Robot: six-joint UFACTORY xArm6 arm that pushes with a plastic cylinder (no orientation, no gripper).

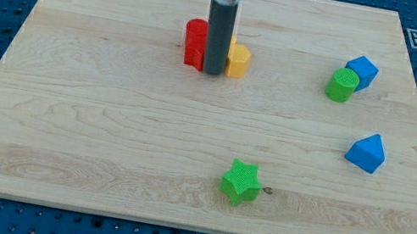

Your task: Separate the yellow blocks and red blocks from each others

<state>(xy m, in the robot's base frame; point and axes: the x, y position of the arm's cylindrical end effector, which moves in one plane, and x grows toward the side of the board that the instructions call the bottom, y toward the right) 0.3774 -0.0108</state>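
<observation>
The wooden desk carries all the blocks. My tip, a plain rod with nothing that spreads or pinches, stands between a red block, touching at its left, and a yellow block, touching at its right. Far to the right are a blue block, a blue wedge-like block and a green cylinder. Below the tip lies a green star.

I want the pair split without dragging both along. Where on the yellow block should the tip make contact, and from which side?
There is no pincer, so push rather than grip. My tip sits between the red block and the yellow block. Press the yellow block's left face, the one toward the red, and sweep toward the view's right; probably only the yellow moves.
</observation>
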